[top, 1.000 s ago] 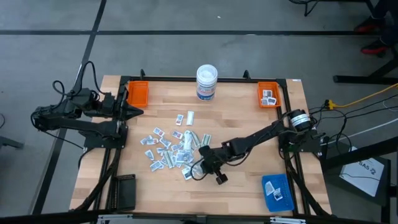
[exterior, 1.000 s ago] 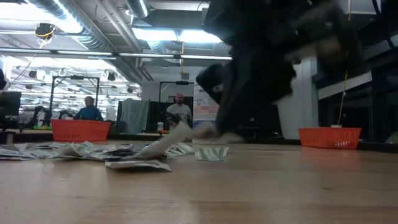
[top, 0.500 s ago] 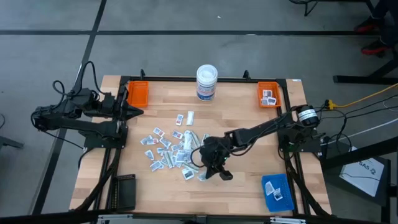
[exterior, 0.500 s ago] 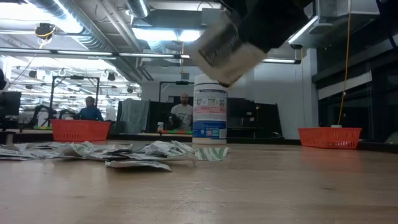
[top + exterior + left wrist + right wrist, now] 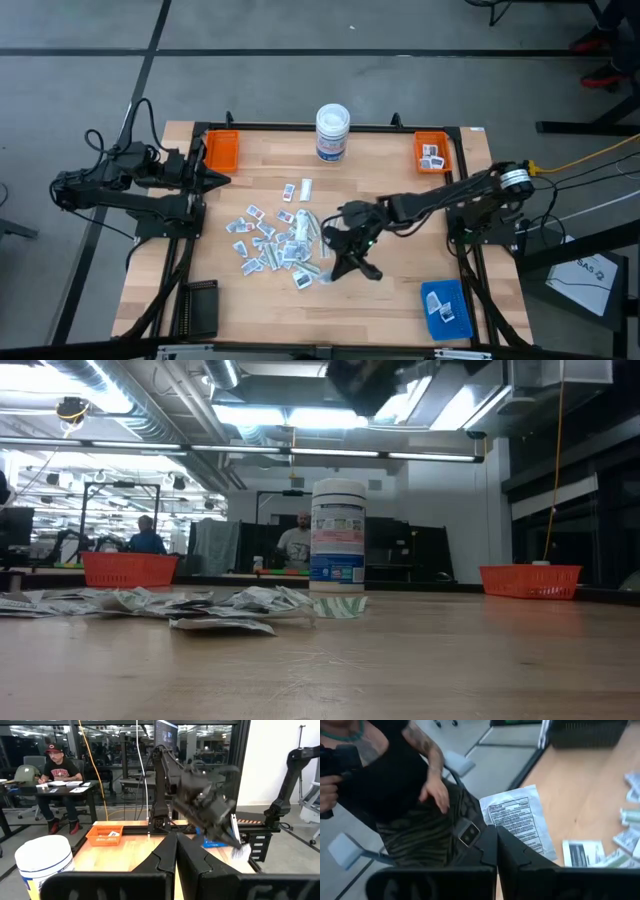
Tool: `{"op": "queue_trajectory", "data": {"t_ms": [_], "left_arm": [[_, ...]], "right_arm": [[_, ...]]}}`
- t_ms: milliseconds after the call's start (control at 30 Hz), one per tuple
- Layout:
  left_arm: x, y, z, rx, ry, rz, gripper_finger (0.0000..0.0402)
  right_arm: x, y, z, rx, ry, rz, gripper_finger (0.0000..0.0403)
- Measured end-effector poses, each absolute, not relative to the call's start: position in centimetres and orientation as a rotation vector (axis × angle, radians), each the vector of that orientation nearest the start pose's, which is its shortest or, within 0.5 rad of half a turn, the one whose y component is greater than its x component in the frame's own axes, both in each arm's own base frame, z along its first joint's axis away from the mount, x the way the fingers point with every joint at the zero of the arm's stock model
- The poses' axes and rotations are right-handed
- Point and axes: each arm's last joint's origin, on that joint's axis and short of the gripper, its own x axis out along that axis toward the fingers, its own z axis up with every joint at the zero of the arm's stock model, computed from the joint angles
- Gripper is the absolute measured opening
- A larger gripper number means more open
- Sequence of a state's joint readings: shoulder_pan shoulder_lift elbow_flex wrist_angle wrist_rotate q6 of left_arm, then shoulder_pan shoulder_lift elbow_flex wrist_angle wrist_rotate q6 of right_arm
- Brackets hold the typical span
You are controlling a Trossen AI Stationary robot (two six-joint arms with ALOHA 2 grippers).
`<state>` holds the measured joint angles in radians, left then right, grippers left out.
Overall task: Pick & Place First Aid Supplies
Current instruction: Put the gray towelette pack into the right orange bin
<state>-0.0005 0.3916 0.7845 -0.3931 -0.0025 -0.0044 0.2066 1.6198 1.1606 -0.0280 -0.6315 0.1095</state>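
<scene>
The first aid supplies lie as a loose pile of small white printed packets (image 5: 272,242) on the middle of the wooden table, also in the low view (image 5: 190,606). My right gripper (image 5: 364,270) hangs above the table just right of the pile, shut on one white packet (image 5: 516,822) with dark print. The left wrist view shows that packet (image 5: 240,851) at the fingers' ends. My left gripper (image 5: 224,180) waits shut and level at the table's left edge, touching nothing. My right gripper pinches the packet between its two fingers at one edge (image 5: 499,824), near a corner. The fingers slant down toward the table's near edge. The packet sticks out beyond the fingertips, lifted clear of the table.
A white tub with a blue label (image 5: 333,132) stands at the far middle. Orange trays sit at the far left (image 5: 221,150) and far right (image 5: 433,152), the right one with a few packets. A blue box (image 5: 445,305) is near right, a black block (image 5: 197,306) near left. A person sits beyond the near edge.
My right gripper has risen from the pile's near side with the packet, which has come off the table and now hangs clear. The gripper has drifted a little toward the right edge, and its wrist has turned.
</scene>
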Motion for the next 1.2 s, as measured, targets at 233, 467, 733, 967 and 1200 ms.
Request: {"op": "queue_trajectory", "data": {"t_ms": [233,467,733,967,1200], "left_arm": [[7.6,0.0,35.3,-0.004,0.0,0.002,0.0004],[7.6,0.0,35.3,-0.004,0.0,0.002,0.0004],[7.6,0.0,35.3,-0.004,0.0,0.002,0.0004],[7.6,0.0,35.3,-0.004,0.0,0.002,0.0004],[7.6,0.0,35.3,-0.004,0.0,0.002,0.0004]], "right_arm": [[32.8,8.5,30.4,0.194,0.45,0.76,0.0001],[31.1,7.8,32.0,0.159,0.459,0.651,0.0],[29.9,4.4,31.8,0.111,0.574,0.368,0.0001],[28.7,-0.1,32.6,0.109,0.589,0.158,0.0002],[26.8,-4.1,33.0,0.117,0.633,-0.081,0.0001]]}}
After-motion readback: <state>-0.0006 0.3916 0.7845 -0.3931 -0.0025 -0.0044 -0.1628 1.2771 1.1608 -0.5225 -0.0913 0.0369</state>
